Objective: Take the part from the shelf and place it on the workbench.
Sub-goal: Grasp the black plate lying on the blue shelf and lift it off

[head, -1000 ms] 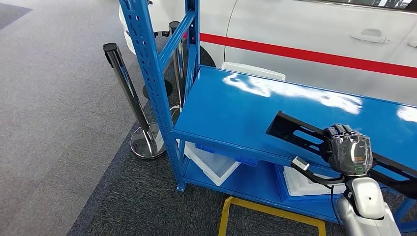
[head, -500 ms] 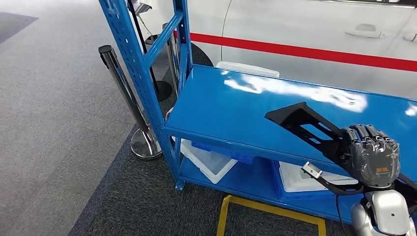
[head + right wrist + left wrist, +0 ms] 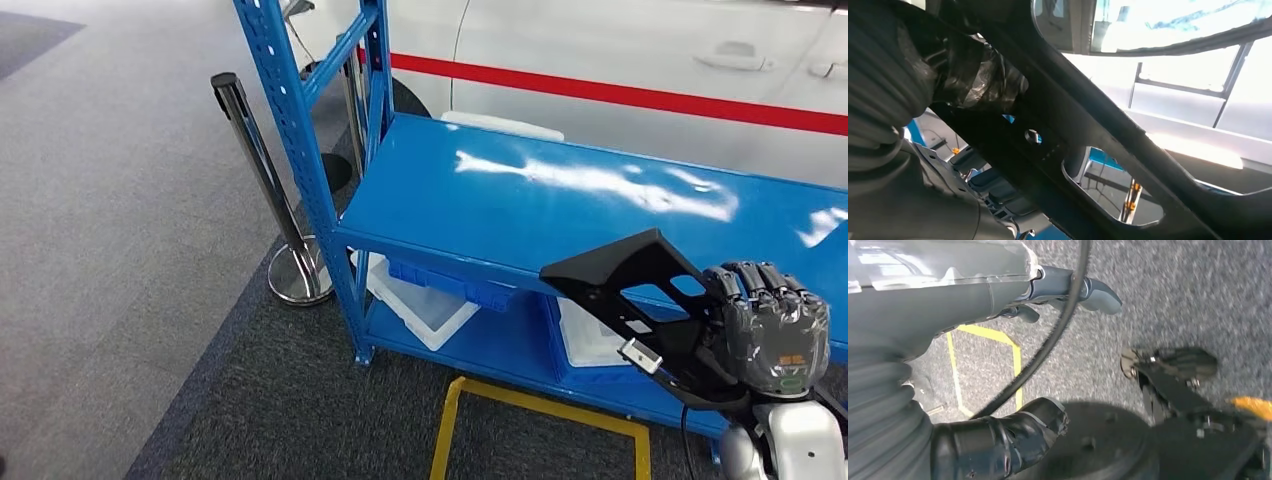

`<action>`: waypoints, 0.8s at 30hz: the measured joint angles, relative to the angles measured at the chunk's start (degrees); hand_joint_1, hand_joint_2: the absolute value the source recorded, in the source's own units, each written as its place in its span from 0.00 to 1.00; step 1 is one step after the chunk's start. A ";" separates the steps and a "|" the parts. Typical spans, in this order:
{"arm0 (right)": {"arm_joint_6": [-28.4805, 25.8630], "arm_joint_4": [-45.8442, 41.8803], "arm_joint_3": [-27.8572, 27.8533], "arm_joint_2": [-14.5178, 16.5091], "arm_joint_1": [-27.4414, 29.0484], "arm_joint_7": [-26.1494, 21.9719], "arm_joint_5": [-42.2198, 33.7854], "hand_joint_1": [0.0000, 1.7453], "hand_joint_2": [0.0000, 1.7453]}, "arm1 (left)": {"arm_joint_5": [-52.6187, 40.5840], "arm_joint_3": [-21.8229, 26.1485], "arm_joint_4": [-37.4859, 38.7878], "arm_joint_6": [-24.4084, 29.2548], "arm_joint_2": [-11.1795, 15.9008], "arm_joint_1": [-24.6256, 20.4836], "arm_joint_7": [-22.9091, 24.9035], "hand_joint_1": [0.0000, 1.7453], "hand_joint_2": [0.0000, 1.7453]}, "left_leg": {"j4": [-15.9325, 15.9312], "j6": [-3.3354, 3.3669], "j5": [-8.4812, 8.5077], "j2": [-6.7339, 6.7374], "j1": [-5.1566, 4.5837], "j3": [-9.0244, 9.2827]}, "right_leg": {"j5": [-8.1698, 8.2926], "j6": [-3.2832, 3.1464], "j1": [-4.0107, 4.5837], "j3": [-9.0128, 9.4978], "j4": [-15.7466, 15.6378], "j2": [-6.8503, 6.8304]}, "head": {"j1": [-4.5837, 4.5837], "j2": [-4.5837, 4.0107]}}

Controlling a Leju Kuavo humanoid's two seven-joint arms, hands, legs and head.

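The part (image 3: 620, 275) is a long black frame piece with cut-out openings. My right hand (image 3: 770, 325) grips it near its middle and holds it tilted in the air, in front of the blue shelf's front edge (image 3: 440, 250), its free end up and to the left. From the right wrist camera the part (image 3: 1088, 145) crosses the picture close up, with my right hand (image 3: 903, 95) wrapped around it. My left hand (image 3: 948, 305) hangs over the grey carpet, holding nothing, with its thumb (image 3: 1098, 290) held away from a dark finger (image 3: 1013, 440).
The blue shelf's upright (image 3: 290, 130) stands at the left, a chrome stanchion post (image 3: 255, 160) beside it. White bins (image 3: 420, 305) sit on the lower shelf. A white car with a red stripe (image 3: 620, 60) stands behind. A yellow floor line (image 3: 540, 405) runs in front.
My right hand has lifted the part higher and drawn it back over the front edge, its free end now raised. The camera has also shifted a little.
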 joint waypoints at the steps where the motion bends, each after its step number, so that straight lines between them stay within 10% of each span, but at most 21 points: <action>1: 0.00 -0.01 -0.13 0.03 -0.01 -0.23 -0.26 1.00 1.00 | -0.07 -0.01 -0.05 0.00 -0.02 -0.04 -0.01 0.00 1.00 | -0.49 0.29 0.85 0.09 0.15 -0.34 | -0.81 0.30 -0.02 -0.32 0.36 0.05 | 0.02 0.00; 6: 0.01 0.27 -0.76 0.13 -0.02 -1.15 -2.70 1.00 1.00 | -0.28 -0.02 -0.13 0.04 -0.15 -0.09 0.01 0.00 1.00 | -1.00 0.55 4.65 0.51 0.48 -4.28 | -11.39 1.64 -0.48 -3.75 13.95 0.21 | 0.05 0.00; 8: 0.01 0.70 -0.77 0.17 -0.02 -0.93 -4.36 1.00 1.00 | -0.27 -0.02 -0.13 0.01 -0.27 -0.05 0.01 0.00 1.00 | -0.45 0.17 5.78 0.76 0.68 -6.30 | -9.34 2.12 -0.79 -0.95 13.30 0.06 | 0.04 0.00; 12: 0.00 1.80 -0.20 -0.21 -0.75 2.46 -7.21 1.00 1.00 | -0.14 -0.02 -0.13 -0.01 -0.35 -0.08 -0.25 0.00 1.00 | 1.55 -1.03 6.98 1.56 0.73 -8.95 | -8.33 1.95 -0.62 8.45 0.53 -2.45 | 0.02 0.00; 16: 0.01 2.96 1.02 -1.05 -1.19 4.09 -8.57 1.00 1.00 | -0.06 -0.02 -0.13 -0.03 -0.35 -0.07 -0.13 0.00 1.00 | 2.45 -2.52 6.71 2.22 0.83 -9.59 | -7.25 -0.88 -0.44 7.12 -0.38 -1.09 | -0.05 0.00; 21: 0.01 4.07 2.48 -1.46 -1.46 4.36 -9.05 1.00 1.00 | 0.00 -0.02 -0.14 -0.02 -0.32 -0.07 0.10 0.00 1.00 | 16.64 -3.29 -4.81 0.30 1.07 -12.86 | -3.54 -2.00 -0.26 3.10 -0.43 1.22 | -0.07 0.00; 24: 0.01 4.73 3.02 -1.77 -1.47 4.55 -9.46 1.00 1.00 | -0.03 -0.02 -0.16 -0.02 -0.32 -0.14 0.16 0.00 1.00 | 13.35 -1.96 -2.36 -0.53 0.77 -7.71 | -1.36 -1.91 0.26 0.50 -0.36 3.01 | -0.07 0.00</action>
